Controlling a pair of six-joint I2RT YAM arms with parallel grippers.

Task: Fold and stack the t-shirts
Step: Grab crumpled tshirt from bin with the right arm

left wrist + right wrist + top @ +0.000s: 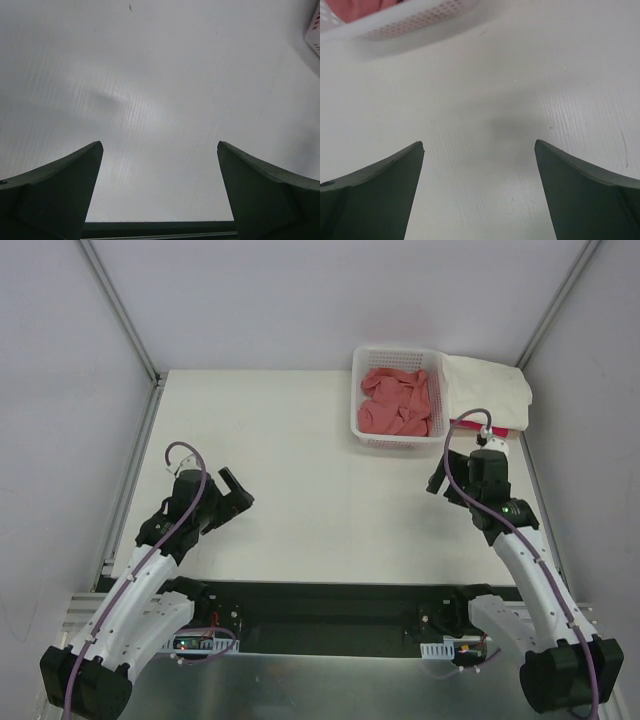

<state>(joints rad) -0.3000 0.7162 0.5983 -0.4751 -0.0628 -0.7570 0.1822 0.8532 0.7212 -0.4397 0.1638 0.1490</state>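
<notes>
Left gripper (pixel 237 492) and right gripper (pixel 438 480) empty, fingers apart; the right should pinch the crumpled salmon-red t-shirt (pixel 397 403), upper right, by one edge, clear of the basket (pixel 357 390) wall.

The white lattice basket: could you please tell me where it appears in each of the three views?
Top external: the basket sits at the back, just right of centre, on the table, holding the salmon-red t-shirt.
Left wrist: a sliver of the basket at the upper right edge.
Right wrist: the basket wall crosses the top left corner.
Shared landmark: the white table beneath it.
</notes>
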